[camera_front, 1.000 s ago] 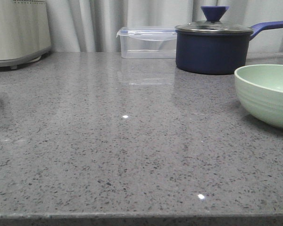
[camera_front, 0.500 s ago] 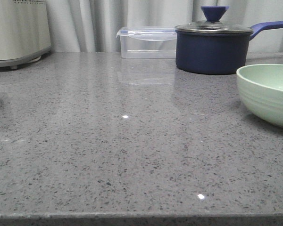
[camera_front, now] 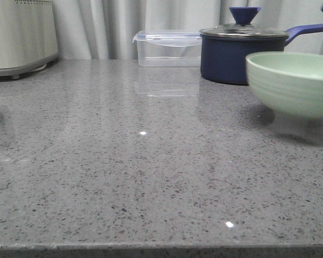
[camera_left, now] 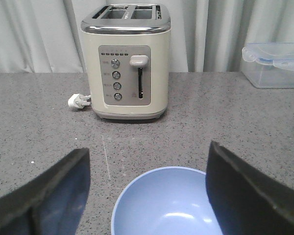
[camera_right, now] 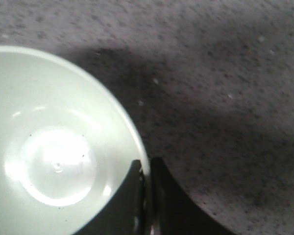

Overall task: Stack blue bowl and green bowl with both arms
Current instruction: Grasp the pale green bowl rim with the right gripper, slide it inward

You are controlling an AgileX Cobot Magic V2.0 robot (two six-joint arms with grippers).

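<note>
We see the grey counter (camera_front: 124, 172) filling most of the front view, with curtains (camera_front: 113, 27) behind it. At the upper left edge stands a cream toaster (camera_front: 19, 35); in the left wrist view it sits upper centre, a white plug (camera_left: 78, 102) just beside it. A navy saucepan (camera_front: 242, 56) with a lid occupies the upper right of the front view, a clear box (camera_front: 167, 48) to its left.

The green bowl (camera_front: 293, 83) hangs at the right edge of the front view, lifted clear of the counter, its shadow below. The right gripper (camera_right: 146, 196) is pressed together on the green bowl's rim, one finger inside and one outside.

The blue bowl (camera_left: 169, 205) lies at the bottom centre of the left wrist view, between the spread fingers (camera_left: 54, 196) of the left gripper (camera_left: 147, 196); whether they touch it we cannot quite tell.
</note>
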